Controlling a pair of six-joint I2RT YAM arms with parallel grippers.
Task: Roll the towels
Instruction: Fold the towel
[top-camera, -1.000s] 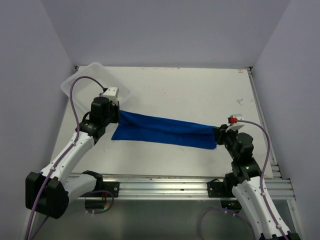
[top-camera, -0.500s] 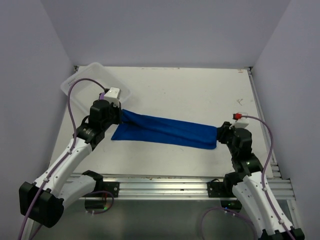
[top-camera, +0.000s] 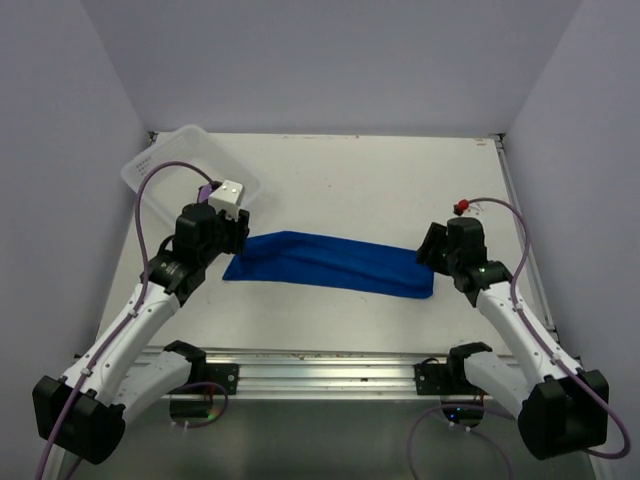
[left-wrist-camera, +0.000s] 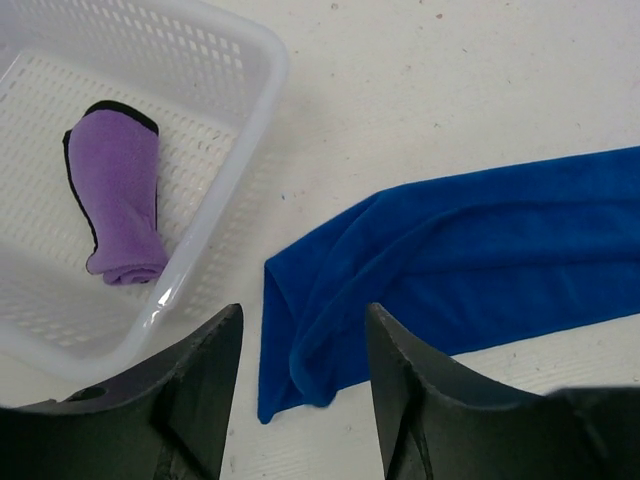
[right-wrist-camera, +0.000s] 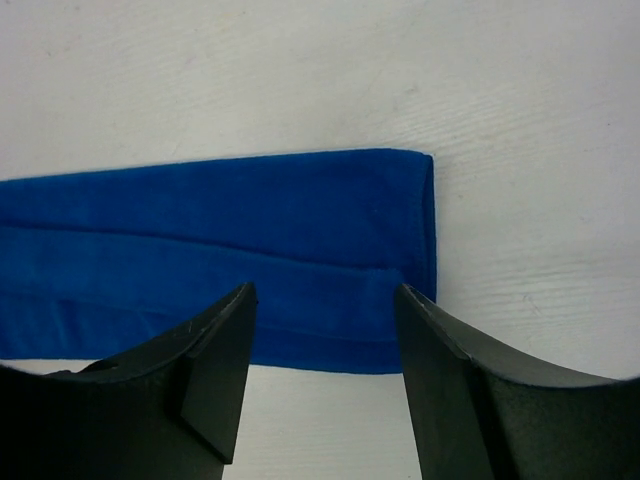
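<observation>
Left end effector (left-wrist-camera: 302, 310) released blue towel (left-wrist-camera: 480, 250), hovers above.

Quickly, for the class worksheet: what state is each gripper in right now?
Left gripper: open, holding nothing, over one end of the blue towel.
Right gripper: open, holding nothing, over the other end.

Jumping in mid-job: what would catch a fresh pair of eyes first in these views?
The royal blue towel, folded into a long strip, lies flat across the middle of the table. The left claw and right claw hang open over its two ends, gripping nothing. At the far left corner, the purple towel sits already rolled inside the white basket.
</observation>
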